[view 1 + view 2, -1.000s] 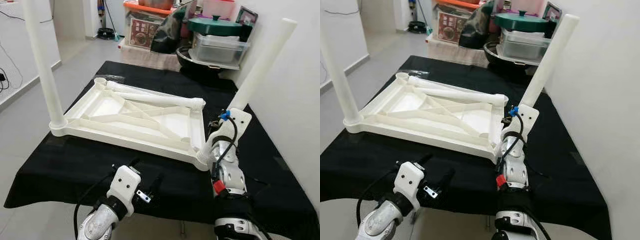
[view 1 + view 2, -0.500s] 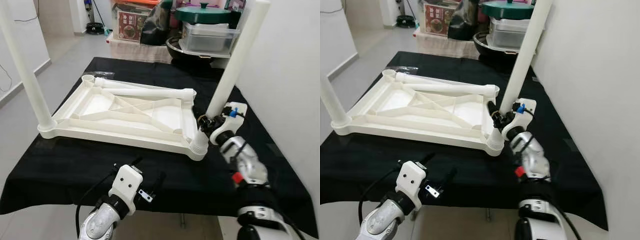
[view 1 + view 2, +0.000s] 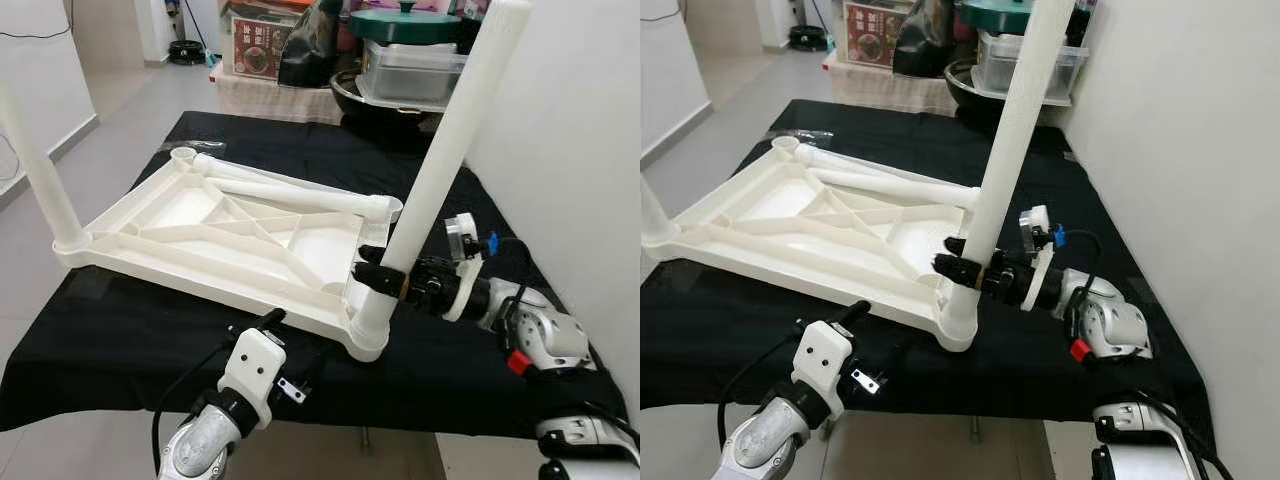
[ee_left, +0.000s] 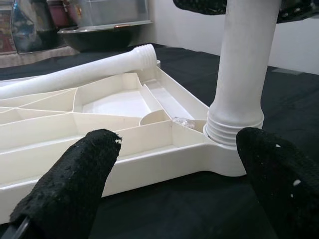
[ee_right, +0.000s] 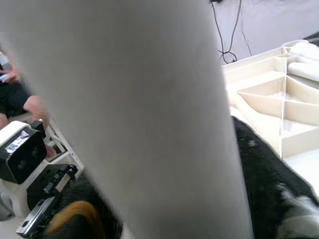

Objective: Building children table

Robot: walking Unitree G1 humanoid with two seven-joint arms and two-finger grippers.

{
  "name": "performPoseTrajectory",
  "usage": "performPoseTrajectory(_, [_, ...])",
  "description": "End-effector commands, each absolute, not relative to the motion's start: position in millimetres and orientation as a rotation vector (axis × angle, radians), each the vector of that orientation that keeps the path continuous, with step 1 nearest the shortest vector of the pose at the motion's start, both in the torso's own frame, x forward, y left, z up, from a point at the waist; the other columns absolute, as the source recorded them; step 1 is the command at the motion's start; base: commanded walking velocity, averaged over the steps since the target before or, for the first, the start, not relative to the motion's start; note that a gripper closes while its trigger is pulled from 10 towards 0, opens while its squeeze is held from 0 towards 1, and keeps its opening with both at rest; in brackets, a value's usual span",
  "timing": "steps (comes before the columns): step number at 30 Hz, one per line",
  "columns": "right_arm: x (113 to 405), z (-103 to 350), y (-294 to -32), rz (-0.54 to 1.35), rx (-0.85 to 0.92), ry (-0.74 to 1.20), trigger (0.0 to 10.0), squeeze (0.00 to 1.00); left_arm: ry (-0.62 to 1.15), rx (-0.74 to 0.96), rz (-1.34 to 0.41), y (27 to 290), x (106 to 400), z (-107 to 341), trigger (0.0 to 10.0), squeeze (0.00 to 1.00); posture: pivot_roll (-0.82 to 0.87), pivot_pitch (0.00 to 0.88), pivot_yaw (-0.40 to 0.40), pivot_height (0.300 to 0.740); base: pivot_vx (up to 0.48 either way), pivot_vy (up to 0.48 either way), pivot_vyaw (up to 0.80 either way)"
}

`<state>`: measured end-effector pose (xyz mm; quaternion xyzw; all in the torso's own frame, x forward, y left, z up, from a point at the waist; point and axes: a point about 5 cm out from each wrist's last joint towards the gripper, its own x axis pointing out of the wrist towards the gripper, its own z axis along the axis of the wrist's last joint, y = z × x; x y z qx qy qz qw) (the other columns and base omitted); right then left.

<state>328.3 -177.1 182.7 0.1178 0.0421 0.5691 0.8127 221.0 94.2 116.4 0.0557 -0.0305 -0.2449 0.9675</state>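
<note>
1. You see the white plastic tabletop [image 3: 230, 240], ribbed on its underside, lying upside down on the black cloth-covered table [image 3: 120, 330]; take this tabletop as your landmark.
2. At the tabletop's near right corner, a long white plastic tube leg [image 3: 440, 170] stands in the corner socket, leaning slightly to the right, with its threaded end showing at the socket rim.
3. Your right gripper [image 3: 385, 283] reaches in from the right of the tabletop, its black fingers clamped around the lower part of that leg just above the socket.
4. In the right wrist view the leg [image 5: 139, 109] is a pale blur close to the lens.
5. At the tabletop's near left corner, a second white leg [image 3: 40, 190] stands upright in its socket.
6. A third white loose leg [image 3: 290, 192] lies across the far part of the tabletop's underside, its threaded end near the far right corner.
7. Your left gripper [image 4: 169, 179] sits just in front of the tabletop's near edge, fingers [image 4: 75, 184] spread apart and holding nothing, pointed at the near right socket.
8. Beyond the tabletop's far side, past the table, stand a clear plastic storage box [image 3: 410, 80] with a green round lid [image 3: 405, 25] on it, a dark bowl [image 3: 370, 100] and other stacked household items.
9. A white wall [image 3: 570, 150] runs to the right of the tabletop, and a pale tiled floor [image 3: 30, 260] lies to its left.
</note>
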Motion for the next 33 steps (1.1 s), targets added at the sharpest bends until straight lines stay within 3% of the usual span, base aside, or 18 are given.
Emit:
performPoseTrajectory(1, [329.2,182.9,-171.7,1.257,0.222,0.091,0.0,0.0,-0.051,0.116,-0.506,92.5,220.3,113.2,10.0,0.0,0.13,0.0,-0.123,0.74,0.0,0.0,0.0])
performPoseTrajectory(10, [343.3,176.1,-167.3,1.025,0.13,0.011,0.0,0.0,-0.053,0.118,-0.509,92.7,219.4,113.3,10.0,0.0,0.13,0.0,-0.12,0.74,0.0,0.0,0.0])
performPoseTrajectory(12, [351.4,176.8,-174.5,0.797,0.163,-0.015,0.0,0.0,-0.051,0.118,-0.51,93.2,218.8,113.2,10.0,0.0,0.13,0.0,-0.115,0.74,0.0,0.0,0.0])
performPoseTrajectory(14, [354.9,176.4,-177.7,0.707,0.176,-0.018,0.0,0.0,-0.05,0.119,-0.511,93.3,218.6,113.2,10.0,0.0,0.13,0.0,-0.115,0.74,0.0,0.0,0.0])
performPoseTrajectory(16, [364.8,168.4,-194.2,0.317,0.236,0.013,0.0,0.0,-0.047,0.12,-0.514,93.6,218.4,112.9,10.0,0.0,0.12,0.0,-0.11,0.74,0.0,0.0,0.0])
performPoseTrajectory(17, [364.8,168.4,-194.2,0.317,0.236,0.013,0.0,0.0,-0.047,0.12,-0.514,93.6,218.4,112.9,10.0,0.0,0.12,0.0,-0.11,0.74,0.0,0.0,0.0])
performPoseTrajectory(18, [366.1,160.9,-203.7,0.121,0.254,0.044,0.0,0.0,-0.046,0.121,-0.516,93.6,218.4,112.6,10.0,0.0,0.12,0.0,-0.108,0.74,0.0,0.0,0.0])
performPoseTrajectory(20, [366.1,160.9,-203.7,0.121,0.254,0.044,0.0,0.0,-0.046,0.121,-0.516,93.6,218.4,112.6,10.0,0.0,0.12,0.0,-0.108,0.74,0.0,0.0,0.0])
performPoseTrajectory(23, [349.4,141.8,-216.4,-0.314,0.214,0.099,0.0,0.0,-0.044,0.123,-0.52,93.0,218.4,112.4,10.0,0.0,0.13,0.0,-0.111,0.74,0.0,0.0,0.0])
performPoseTrajectory(26, [334.8,134.5,-205.7,-0.445,0.2,0.13,0.0,0.0,-0.044,0.124,-0.519,92.8,218.4,112.2,10.0,0.0,0.13,0.0,-0.115,0.74,0.0,0.0,0.0])
performPoseTrajectory(30, [331.0,132.7,-200.8,-0.469,0.2,0.14,0.0,0.0,-0.044,0.124,-0.518,92.7,218.4,112.1,10.0,0.0,0.13,0.0,-0.116,0.74,0.0,0.0,0.0])
performPoseTrajectory(31, [333.2,132.6,-181.3,-0.429,0.243,0.135,10.0,0.0,-0.043,0.123,-0.518,92.3,218.6,111.7,10.0,0.0,0.13,0.0,-0.117,0.74,0.0,0.0,0.0])
performPoseTrajectory(32, [333.2,132.6,-181.3,-0.429,0.243,0.135,10.0,0.0,-0.043,0.123,-0.518,92.3,218.6,111.7,10.0,0.0,0.13,0.0,-0.117,0.74,0.0,0.0,0.0])
performPoseTrajectory(33, [336.6,135.3,-173.3,-0.387,0.268,0.11,10.0,1.0,-0.042,0.123,-0.518,92.3,218.7,111.3,10.0,0.0,0.13,0.0,-0.116,0.74,0.0,0.0,0.0])
